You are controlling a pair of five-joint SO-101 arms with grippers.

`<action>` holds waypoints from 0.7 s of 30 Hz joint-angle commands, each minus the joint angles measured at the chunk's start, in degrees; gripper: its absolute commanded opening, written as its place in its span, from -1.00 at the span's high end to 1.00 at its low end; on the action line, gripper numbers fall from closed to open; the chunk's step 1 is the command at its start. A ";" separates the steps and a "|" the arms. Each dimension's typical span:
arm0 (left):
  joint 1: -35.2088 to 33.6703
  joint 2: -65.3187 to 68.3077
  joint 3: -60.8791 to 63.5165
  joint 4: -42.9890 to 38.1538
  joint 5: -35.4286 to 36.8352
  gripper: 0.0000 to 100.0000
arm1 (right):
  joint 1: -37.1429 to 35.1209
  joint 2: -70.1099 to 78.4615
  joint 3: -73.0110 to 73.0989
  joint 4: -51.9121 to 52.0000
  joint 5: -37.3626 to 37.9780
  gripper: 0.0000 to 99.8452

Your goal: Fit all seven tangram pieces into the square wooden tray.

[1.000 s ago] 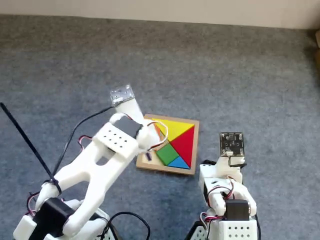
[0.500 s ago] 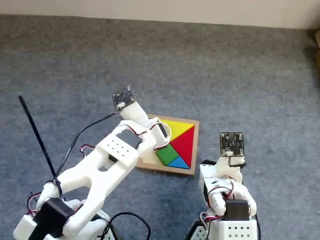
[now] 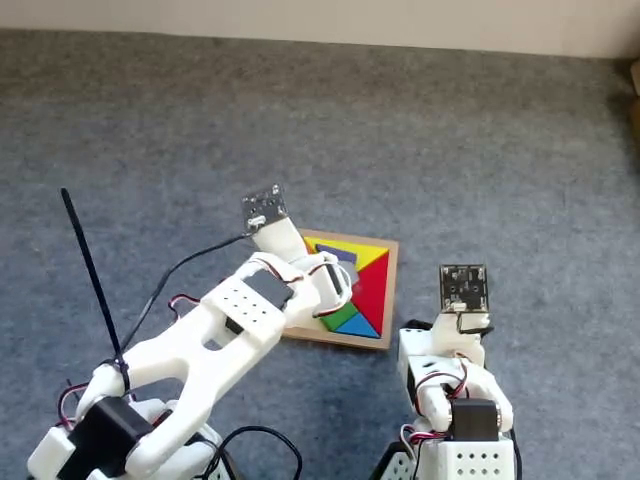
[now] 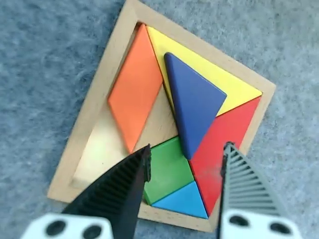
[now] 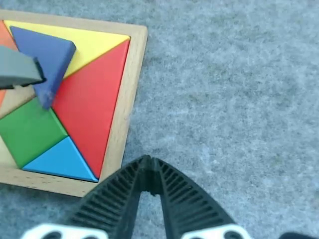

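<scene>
The square wooden tray (image 4: 94,99) holds an orange parallelogram (image 4: 132,94), a yellow triangle (image 4: 219,82), a red triangle (image 4: 224,134), a green square (image 4: 167,172) and a small light blue triangle (image 4: 184,199). A dark blue triangle (image 4: 194,99) lies askew on top of the yellow and red pieces, one end raised in the right wrist view (image 5: 45,50). My left gripper (image 4: 185,149) hangs open over the tray, its fingers either side of the blue triangle's tip. My right gripper (image 5: 149,169) is shut over the carpet beside the tray's rim (image 5: 127,84).
Bare wood (image 4: 99,149) shows in the tray beside the orange piece. Grey carpet (image 3: 480,150) surrounds the tray. From above, the left arm (image 3: 240,310) covers the tray's left part and the right arm (image 3: 460,340) stands just right of the tray (image 3: 392,290).
The left arm has swung to the right and farther over the tray. The dark blue triangle now shows on top of the yellow piece. The right arm has kept still.
</scene>
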 commanded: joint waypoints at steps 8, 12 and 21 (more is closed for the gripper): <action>-4.79 -0.40 -12.26 4.48 -0.70 0.57 | 0.92 -0.92 7.52 -1.27 -0.18 0.99; -4.62 -0.31 -18.77 12.31 -2.02 0.57 | 0.92 -0.92 7.52 -1.27 -0.18 0.99; -3.47 11.30 -29.93 19.43 -2.02 0.57 | 0.92 -0.92 7.52 -1.27 -0.18 0.99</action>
